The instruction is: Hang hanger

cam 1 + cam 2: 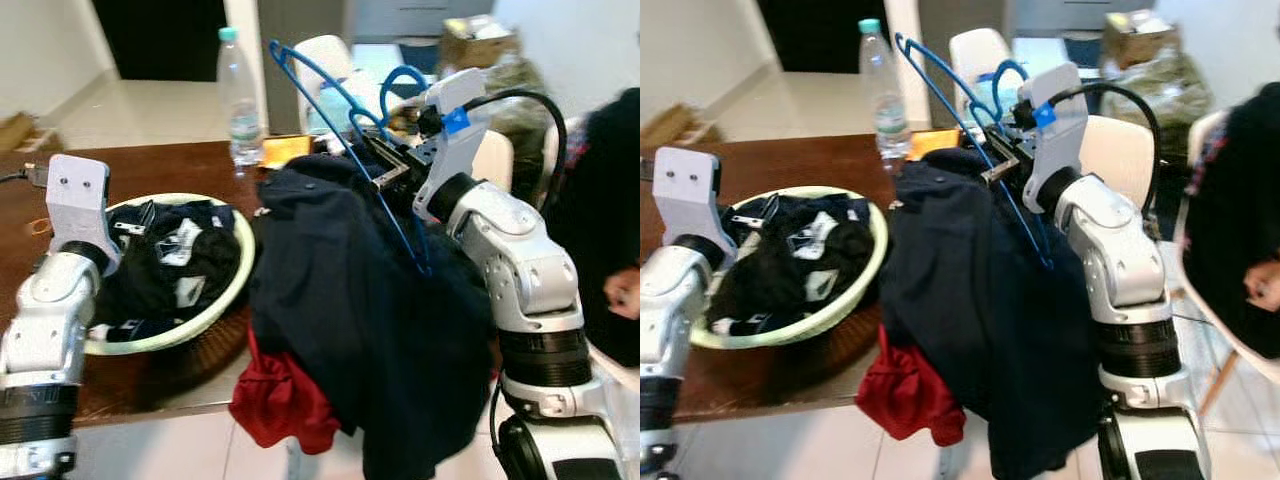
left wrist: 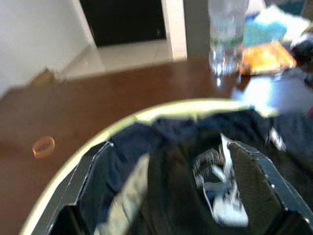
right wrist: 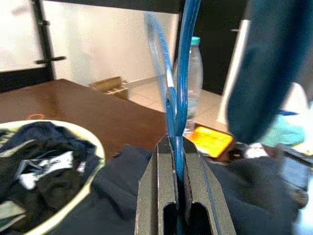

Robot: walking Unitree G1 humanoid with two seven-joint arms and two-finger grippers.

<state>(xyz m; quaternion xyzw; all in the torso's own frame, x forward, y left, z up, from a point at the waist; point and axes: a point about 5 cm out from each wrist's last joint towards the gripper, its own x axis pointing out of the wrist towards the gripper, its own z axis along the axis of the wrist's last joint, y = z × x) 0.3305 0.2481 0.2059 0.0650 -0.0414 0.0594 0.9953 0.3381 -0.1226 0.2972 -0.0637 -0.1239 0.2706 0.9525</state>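
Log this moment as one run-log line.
right hand: shut on blue hanger, raised over dark garment | left hand: open above basket | hanging: not yet done

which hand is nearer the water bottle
Left. The right hand, shut on the blue hanger, is farther from the water bottle; the left hand hovers over the laundry basket, nearer to it.

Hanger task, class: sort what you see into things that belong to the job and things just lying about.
Belongs:
blue hanger
dark garment
right pincer, shut on the hanger

Lying about:
basket of clothes
water bottle
red cloth
orange packet
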